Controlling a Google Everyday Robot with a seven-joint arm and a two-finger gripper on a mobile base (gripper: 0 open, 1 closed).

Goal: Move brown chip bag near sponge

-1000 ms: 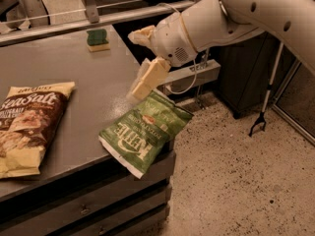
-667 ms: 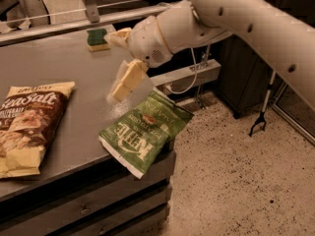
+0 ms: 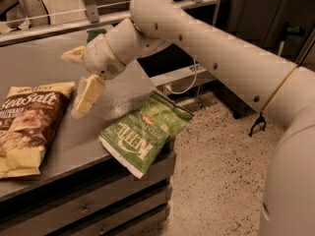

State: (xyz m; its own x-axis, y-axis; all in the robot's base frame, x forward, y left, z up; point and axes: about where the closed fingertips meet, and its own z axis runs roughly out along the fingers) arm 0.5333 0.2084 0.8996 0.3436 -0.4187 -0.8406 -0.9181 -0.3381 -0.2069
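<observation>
While the brown chip bag (image 3: 29, 127) lies flat at far left, my gripper (image 3: 80, 75) hangs just right of it, spread wide, empty. A grab at its crinkly edge could slip before reaching the sponge (image 3: 96, 33). Since earlier, the gripper has swung left, away from the green Kettle bag (image 3: 145, 132).

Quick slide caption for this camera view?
Open gripper hovers over the grey table beside the crinkly brown-and-cream chip bag, green Kettle bag overhanging the edge.

Lab-like workspace: grey counter (image 3: 44, 63) over drawers (image 3: 98, 205), speckled floor (image 3: 216, 171), metal rail (image 3: 49, 18), cable (image 3: 189, 85); gripper (image 3: 72, 85) spread above counter.
</observation>
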